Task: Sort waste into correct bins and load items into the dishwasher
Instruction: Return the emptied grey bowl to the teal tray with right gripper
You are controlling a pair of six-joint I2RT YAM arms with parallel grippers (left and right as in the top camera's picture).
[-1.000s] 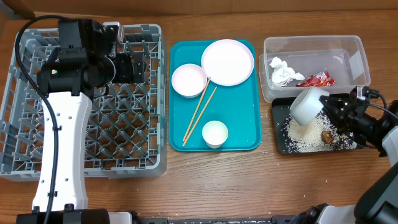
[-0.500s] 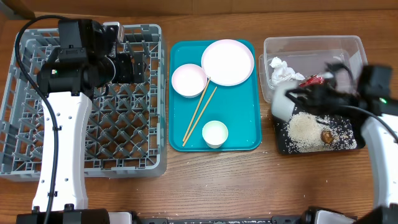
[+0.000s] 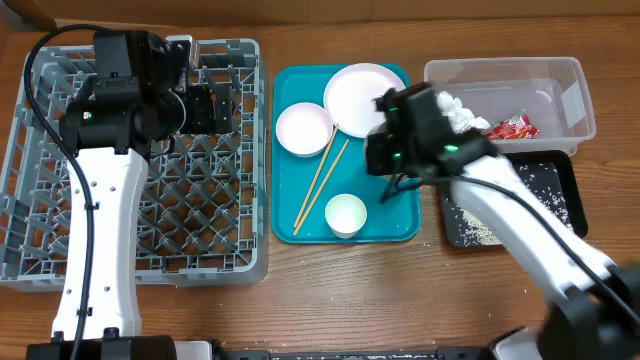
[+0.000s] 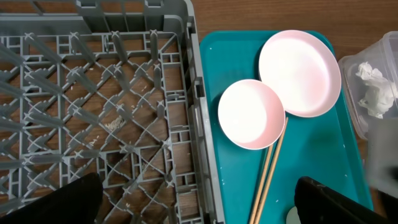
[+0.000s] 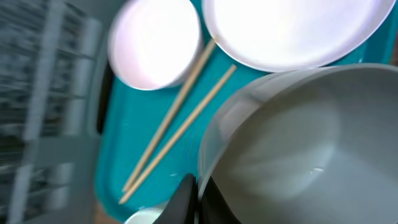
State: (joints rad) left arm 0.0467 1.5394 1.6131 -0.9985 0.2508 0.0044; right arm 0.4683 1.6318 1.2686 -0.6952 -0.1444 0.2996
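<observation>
One blurred grey bowl (image 5: 292,143) clamped in R gripper (image 5: 198,194), L gripper (image 4: 196,210) apart, tips cropped

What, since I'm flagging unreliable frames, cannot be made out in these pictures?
- Overhead: the right arm covers much of the black tray; no brown lump shows.
- Overhead: the right gripper and its grey-white bowl sit hidden under the wrist.
- Right wrist: motion blur; edges crop the bowl.
- Left wrist: the left gripper shows only as dark fingers cut off by the bottom edge.

White-shelled left arm (image 3: 95,230), black joint housings, looped black cable (image 3: 38,62), right arm (image 3: 520,215) white with black wrist, green lights
</observation>
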